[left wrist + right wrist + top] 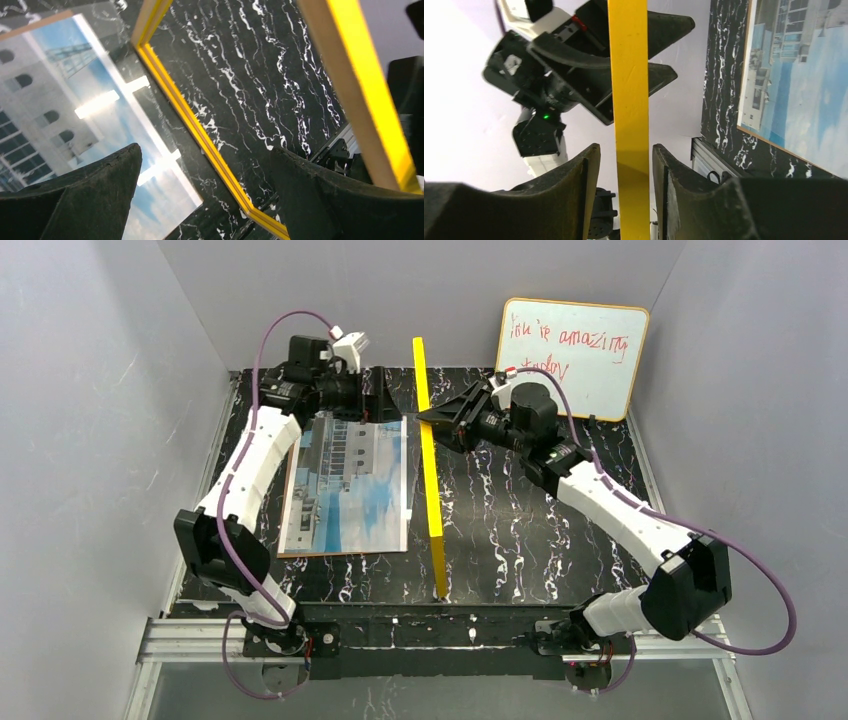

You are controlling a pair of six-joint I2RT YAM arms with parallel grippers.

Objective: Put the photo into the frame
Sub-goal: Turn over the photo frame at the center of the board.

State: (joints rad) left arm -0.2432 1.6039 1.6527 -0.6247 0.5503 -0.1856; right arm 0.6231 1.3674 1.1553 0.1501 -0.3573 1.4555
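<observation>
Bright light; glare on photo [100, 102].

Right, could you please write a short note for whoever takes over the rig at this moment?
Left gripper: open, empty, near the far end of the photo.
Right gripper: half open around the top rim of the frame, which stands upright on its long edge on the table.
Photo: flat on the table, picture side up, left of the frame and not touching it.
Done: frame is stood on edge.
Left: the photo is not yet in the frame.
</observation>
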